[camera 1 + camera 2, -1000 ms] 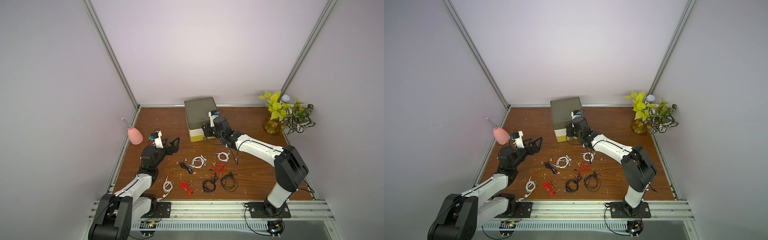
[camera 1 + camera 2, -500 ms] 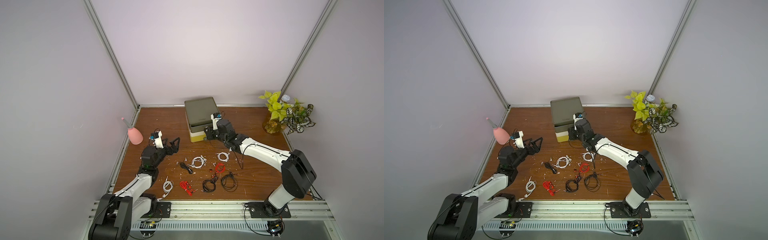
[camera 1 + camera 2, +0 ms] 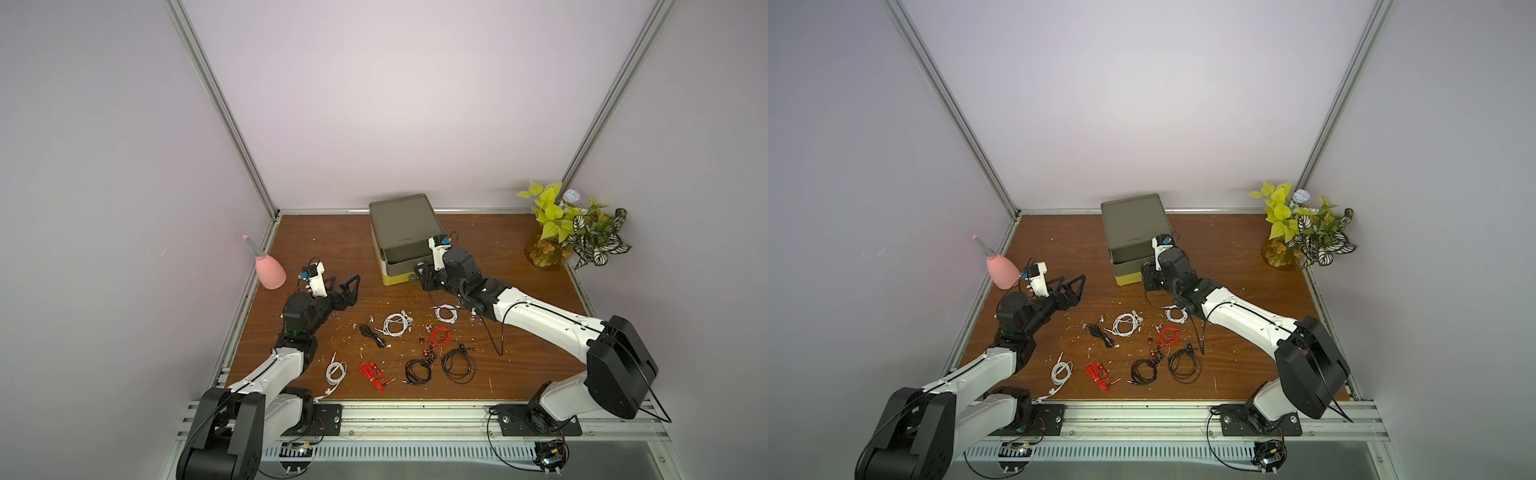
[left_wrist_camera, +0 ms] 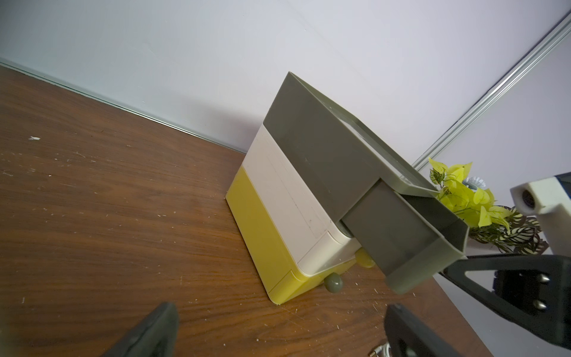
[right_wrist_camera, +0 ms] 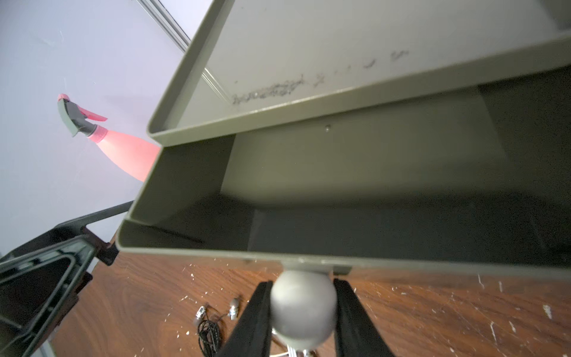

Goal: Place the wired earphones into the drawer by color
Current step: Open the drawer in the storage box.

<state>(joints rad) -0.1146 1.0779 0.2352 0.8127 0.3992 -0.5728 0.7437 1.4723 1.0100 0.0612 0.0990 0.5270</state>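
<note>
Right wrist view: the right end effector (image 5: 304, 312) has its two black fingers clamped on the pale ball knob (image 5: 303, 304) of the olive-grey top tier (image 5: 340, 191), which stands part-way out of the small three-tier plastic drawer box (image 3: 405, 241).
Step in hand: judged to be pulling the top tier open; its inside looks empty.
Doing it well: pull straight along the tier's slide, level with the brown wooden tabletop (image 3: 324, 249); a slanted pull could drag the light box or slip off the round knob.
How far: open enough for a bundle to drop in, but not out of the frame.
Left end effector (image 3: 343, 286): fingers spread wide, empty, hovering near the box's side; it could steady the box.
Wired earphones: all eight coiled bundles lie loose on the tabletop in both top views, white (image 3: 397, 324), red (image 3: 439, 336) and black (image 3: 458, 365) among them, none in the box.
Nearby: pink spray bottle (image 3: 268, 268) well apart.
</note>
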